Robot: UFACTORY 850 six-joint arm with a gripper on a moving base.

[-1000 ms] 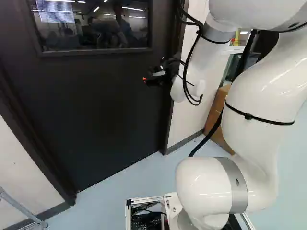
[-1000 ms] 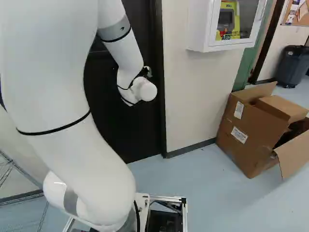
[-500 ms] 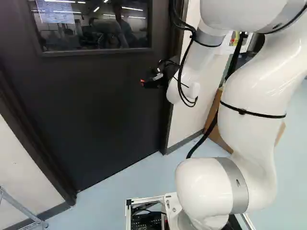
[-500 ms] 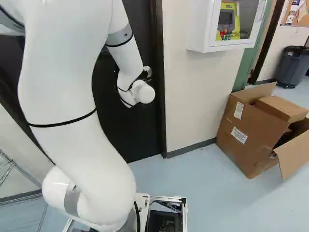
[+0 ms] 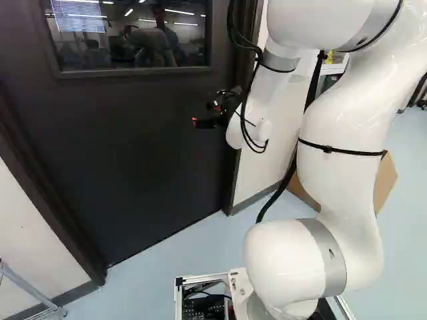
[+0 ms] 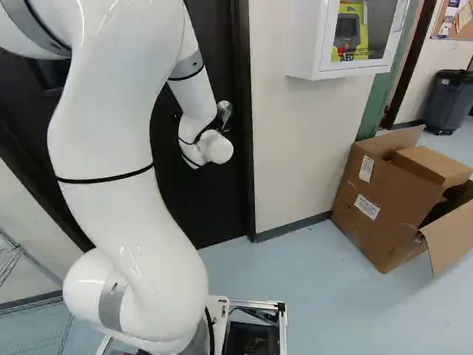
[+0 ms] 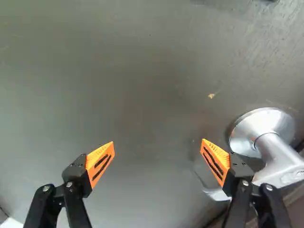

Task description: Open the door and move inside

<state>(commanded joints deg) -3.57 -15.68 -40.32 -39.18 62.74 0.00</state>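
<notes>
In the left base view my gripper (image 5: 212, 119) is held close before the dark door (image 5: 147, 153), near its right edge. The door stands shut in its frame. In the wrist view the gripper (image 7: 157, 149) has its two orange-padded fingers wide apart, with the door's surface beyond them. A silver lever handle (image 7: 278, 154) sits beside and partly behind one finger, not between the two. The right base view shows the handle (image 6: 225, 111) just above the arm's white wrist, while the fingers are hidden there.
Right of the door, a white wall cabinet (image 6: 344, 44) hangs on the wall. Below it an opened cardboard box (image 6: 392, 200) stands on the floor. A dark bin (image 6: 448, 100) is farther back. A metal rack (image 5: 27, 290) stands at the left.
The arm has swung left in the left base view, carrying the gripper slightly left across the door. More of the handle shows in the right base view. Base and door have stayed put.
</notes>
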